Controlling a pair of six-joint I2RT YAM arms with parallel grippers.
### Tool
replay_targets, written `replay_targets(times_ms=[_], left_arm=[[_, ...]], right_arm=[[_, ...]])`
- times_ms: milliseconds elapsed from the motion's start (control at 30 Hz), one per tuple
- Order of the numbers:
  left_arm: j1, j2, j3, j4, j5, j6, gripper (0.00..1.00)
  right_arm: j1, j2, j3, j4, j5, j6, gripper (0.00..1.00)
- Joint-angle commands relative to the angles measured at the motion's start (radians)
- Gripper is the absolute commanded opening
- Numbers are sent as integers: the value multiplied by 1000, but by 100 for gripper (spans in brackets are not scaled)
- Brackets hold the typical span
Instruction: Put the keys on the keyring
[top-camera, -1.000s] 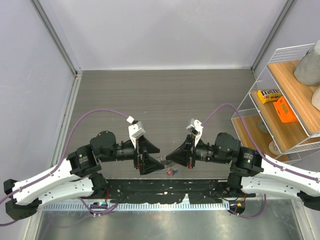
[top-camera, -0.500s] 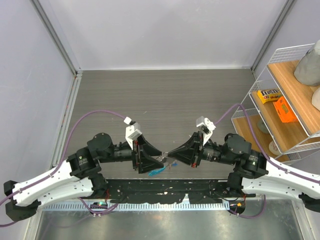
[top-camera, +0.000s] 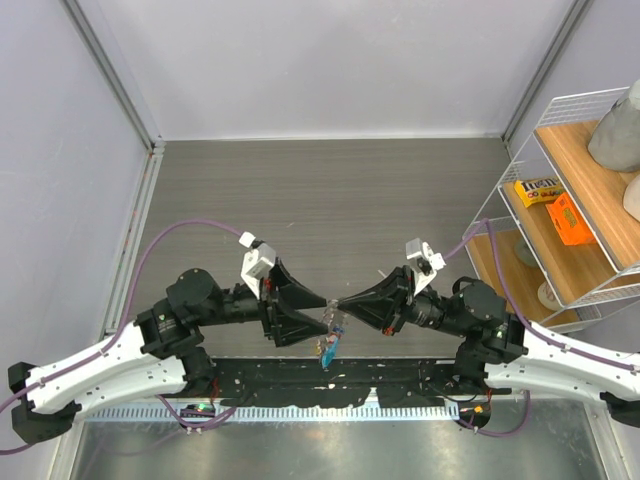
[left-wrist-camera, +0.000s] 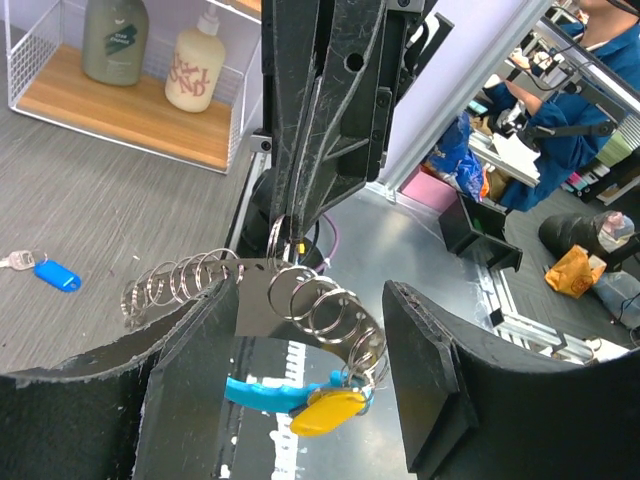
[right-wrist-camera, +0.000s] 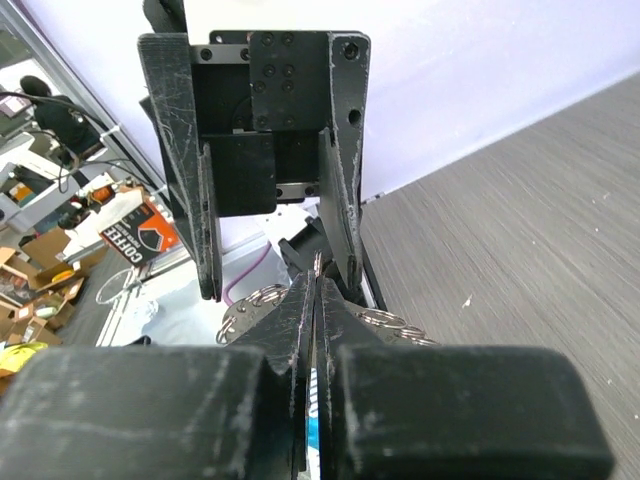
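Observation:
The keyring (left-wrist-camera: 320, 310), a curved row of silvery rings with a light-blue band (left-wrist-camera: 262, 392), hangs between the two grippers above the table's near edge. A yellow tag (left-wrist-camera: 330, 410) hangs at its lower end. My right gripper (right-wrist-camera: 318, 290) is shut on the keyring's (right-wrist-camera: 255, 300) top edge and comes down from above in the left wrist view. My left gripper (left-wrist-camera: 310, 340) stands open with a finger on each side of the ring; I cannot tell whether they touch it. A blue-tagged key (left-wrist-camera: 50, 273) lies on the table. From above, the band (top-camera: 328, 348) dangles below both grippers.
A wire shelf (top-camera: 520, 170) with wooden boards stands at the right edge, holding snack packets (top-camera: 555, 205) and bottles (left-wrist-camera: 195, 65). The black base rail (top-camera: 330, 385) runs along the near edge just under the hanging keyring.
My left jaws have narrowed around the keyring. The right gripper has shifted and tilted while still pinching it. The blue band, which lay sideways, now hangs straight down.

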Motion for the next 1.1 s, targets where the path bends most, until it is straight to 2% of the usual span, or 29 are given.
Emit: replay_targets(times_ms=[0, 500, 900, 1067], left_arm=[[0, -14, -3, 90, 8, -8, 66], [1, -42, -29, 186, -52, -2, 62], [1, -50, -26, 246, -54, 4, 59], [1, -31, -26, 263, -45, 1, 54]], right_arm=[[8, -24, -17, 234, 21, -5, 6], [18, -4, -42, 362, -40, 4, 6], [24, 29, -28, 379, -66, 4, 6], [28, 32, -25, 385, -63, 4, 6]])
